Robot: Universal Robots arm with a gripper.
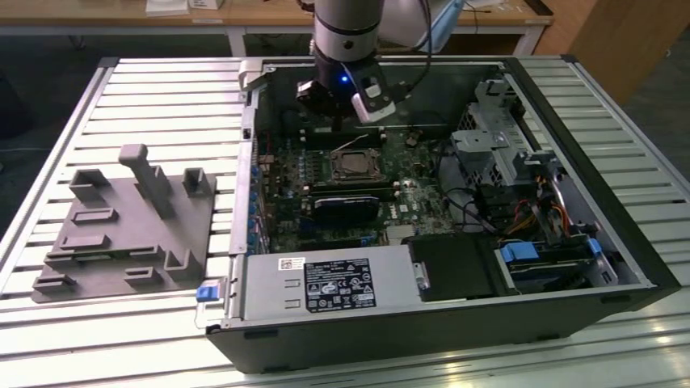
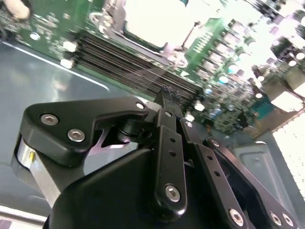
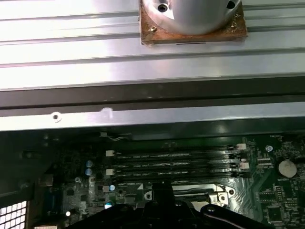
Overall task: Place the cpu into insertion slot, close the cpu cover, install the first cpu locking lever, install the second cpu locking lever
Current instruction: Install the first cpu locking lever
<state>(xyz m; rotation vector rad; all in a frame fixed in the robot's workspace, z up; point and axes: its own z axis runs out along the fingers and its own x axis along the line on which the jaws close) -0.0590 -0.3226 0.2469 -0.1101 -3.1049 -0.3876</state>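
— What is judged most likely to go wrong from here?

— The cpu (image 1: 355, 167) is seen lying in the insertion slot (image 1: 333, 166), near the middle of the green board inside the computer case (image 1: 603, 242), which is set on the bench (image 1: 161, 89). Whether the chip is seated flat cannot be judged. If it is tilted and metal is pressed down on it, bent contacts are to be feared.

— And the cpu cover?

— Its position cannot be made out. Silver metal is seen round the slot, and no more can be said of it.

— Where is the hand found?

— The hand (image 1: 341, 123) is held inside the case at about twelve o'clock from the slot in the exterior view, close over the memory slots (image 3: 171, 162). In the second wrist view its tip is pointed towards the board, with the bright slot beyond it. A descent taken off line would be expected to strike those memory slots or the small parts beside them.

— How far is it opened?

— It is not opened: the fingers are shut. Nothing is seen carried in it, and no contact with the board can be confirmed.
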